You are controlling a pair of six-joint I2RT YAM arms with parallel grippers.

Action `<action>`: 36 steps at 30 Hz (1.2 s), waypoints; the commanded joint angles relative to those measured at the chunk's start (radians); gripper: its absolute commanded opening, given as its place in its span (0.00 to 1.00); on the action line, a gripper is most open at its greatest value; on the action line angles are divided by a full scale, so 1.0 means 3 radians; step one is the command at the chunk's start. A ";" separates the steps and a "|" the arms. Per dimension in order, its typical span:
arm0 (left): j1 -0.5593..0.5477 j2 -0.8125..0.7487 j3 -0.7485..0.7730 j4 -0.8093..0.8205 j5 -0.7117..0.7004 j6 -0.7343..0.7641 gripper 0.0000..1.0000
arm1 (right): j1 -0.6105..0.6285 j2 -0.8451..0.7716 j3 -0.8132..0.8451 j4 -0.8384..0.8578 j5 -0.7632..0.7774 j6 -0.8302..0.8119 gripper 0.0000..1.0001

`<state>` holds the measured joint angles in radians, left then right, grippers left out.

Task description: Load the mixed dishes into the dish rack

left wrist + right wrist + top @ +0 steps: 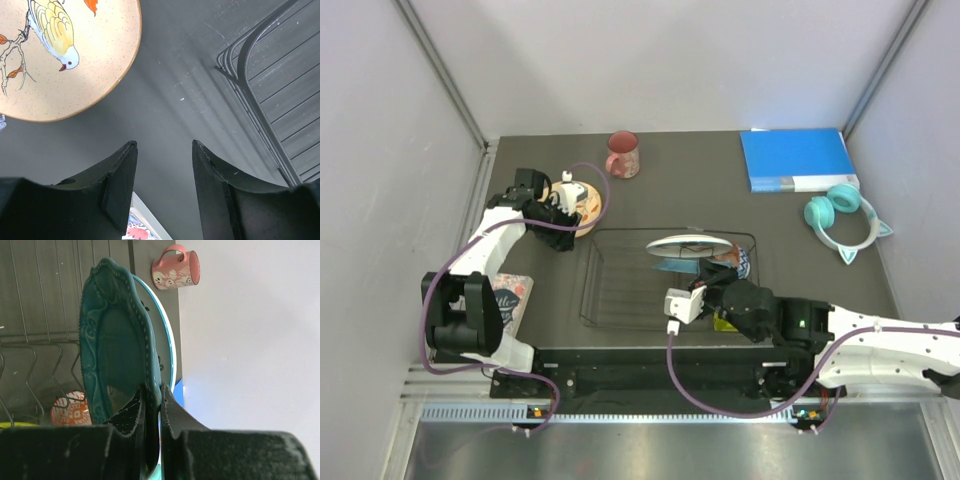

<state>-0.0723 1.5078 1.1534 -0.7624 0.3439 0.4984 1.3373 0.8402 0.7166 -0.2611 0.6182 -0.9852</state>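
Right end effector (152, 397) pinched the rim of the teal scalloped ceramic plate (115, 345), held on edge over the shallow black wire dish rack (620, 290). Left end effector (162, 150) was spread, empty, above the dark bench (165, 100), just beside the cream-yellow bird-painted plate (75, 60).

White arms (890, 345), black joints, purple cables (588, 165); black left tool (164, 145), right tool (152, 392).

no legible text, labels or numbers
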 commanded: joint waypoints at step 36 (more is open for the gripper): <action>0.0103 -0.0010 0.0006 0.0118 0.0163 0.0041 0.53 | -0.0531 0.0324 0.0060 0.0094 -0.0245 0.0354 0.47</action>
<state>-0.0471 1.5078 1.1534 -0.7563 0.3592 0.4999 1.1900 0.9489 0.6636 -0.2203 0.5003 -0.9089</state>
